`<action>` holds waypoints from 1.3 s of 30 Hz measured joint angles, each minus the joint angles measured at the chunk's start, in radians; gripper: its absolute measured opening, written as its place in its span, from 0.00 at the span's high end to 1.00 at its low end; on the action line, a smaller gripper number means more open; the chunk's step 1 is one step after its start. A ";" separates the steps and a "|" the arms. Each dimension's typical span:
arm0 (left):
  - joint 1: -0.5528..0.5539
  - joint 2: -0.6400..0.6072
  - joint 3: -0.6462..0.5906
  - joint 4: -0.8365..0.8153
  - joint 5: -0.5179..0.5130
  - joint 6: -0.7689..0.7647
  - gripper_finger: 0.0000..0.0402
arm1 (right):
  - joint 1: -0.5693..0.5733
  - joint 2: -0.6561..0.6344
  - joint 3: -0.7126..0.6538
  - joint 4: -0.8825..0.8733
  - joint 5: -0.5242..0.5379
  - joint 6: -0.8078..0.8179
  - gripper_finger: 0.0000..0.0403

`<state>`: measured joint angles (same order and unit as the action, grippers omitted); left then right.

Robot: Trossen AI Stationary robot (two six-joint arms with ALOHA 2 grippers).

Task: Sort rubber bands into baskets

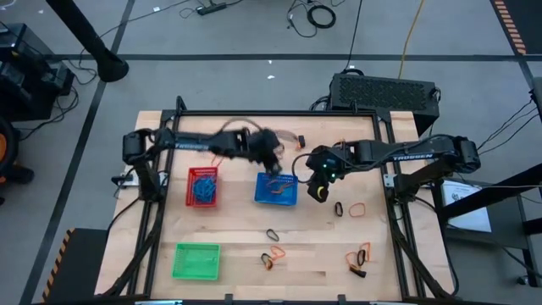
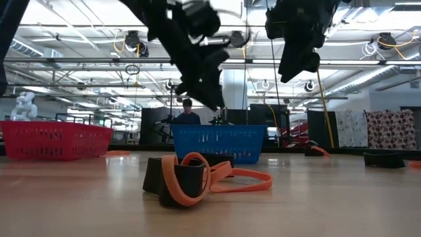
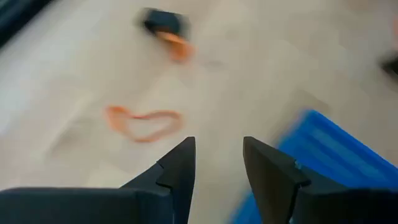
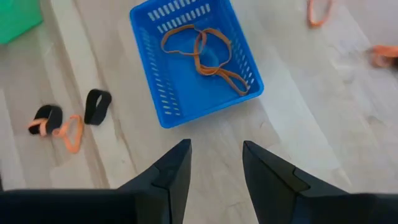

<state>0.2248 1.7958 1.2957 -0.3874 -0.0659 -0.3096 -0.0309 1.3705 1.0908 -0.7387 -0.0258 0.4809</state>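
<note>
Orange rubber bands lying inside blue basket, left gripper above that basket, fingers parted, empty, right gripper just beside it, jaws apart, holding nothing, red basket and green basket farther off.

Light wooden table carries red basket, blue basket, green basket. Loose orange and black rubber bands lie near and right.

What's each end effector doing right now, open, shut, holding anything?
Left end effector: open, nothing between its fingers, over the blue basket.
Right end effector: open, empty, just beside the blue basket.
</note>
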 joint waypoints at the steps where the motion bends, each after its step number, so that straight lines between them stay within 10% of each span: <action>1: 0.034 0.005 0.000 0.003 0.008 -0.017 0.64 | 0.006 0.000 0.000 0.000 0.012 0.017 0.66; 11: 0.224 0.149 0.001 0.062 0.225 -0.077 0.64 | 0.055 0.000 0.000 0.001 0.060 0.140 0.66; 28: 0.210 0.291 0.006 0.159 0.159 -0.066 0.65 | 0.082 0.000 0.000 0.003 0.060 0.192 0.66; 39: 0.187 0.297 0.045 0.141 0.156 0.002 0.97 | 0.099 0.000 0.000 -0.001 0.056 0.161 0.66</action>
<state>0.4119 2.0929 1.3402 -0.2460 0.0899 -0.3080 0.0679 1.3705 1.0904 -0.7396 0.0299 0.6416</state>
